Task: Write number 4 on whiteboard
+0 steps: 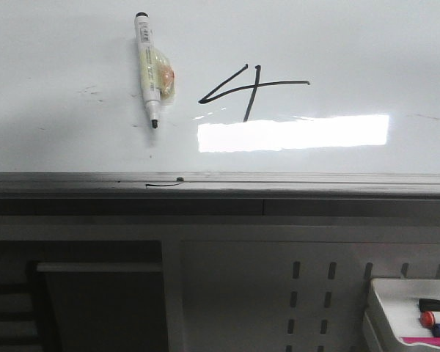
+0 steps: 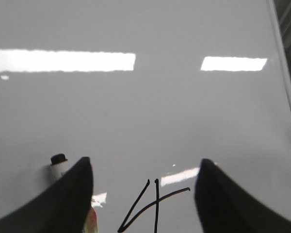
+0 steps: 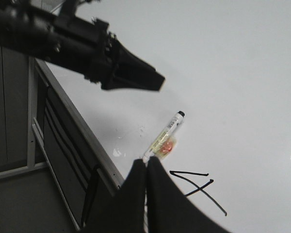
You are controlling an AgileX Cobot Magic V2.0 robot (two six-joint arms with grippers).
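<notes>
The whiteboard (image 1: 337,44) lies flat and fills the far half of the front view. The number 4 (image 1: 253,86) is drawn on it in thin black strokes with a long crossbar. A white marker (image 1: 150,70) with a black cap lies loose on the board left of the 4, tip toward the near edge. No gripper shows in the front view. My left gripper (image 2: 144,162) is open and empty above the board, with the 4 (image 2: 153,206) between its fingers. My right gripper (image 3: 146,161) is shut and empty, high above the 4 (image 3: 196,182) and the marker (image 3: 167,136).
A grey metal edge strip (image 1: 279,180) runs along the board's near side, with a short black squiggle (image 1: 163,185) on it. A bright glare (image 1: 293,133) lies just below the 4. A white tray of coloured markers (image 1: 407,315) stands low at the right.
</notes>
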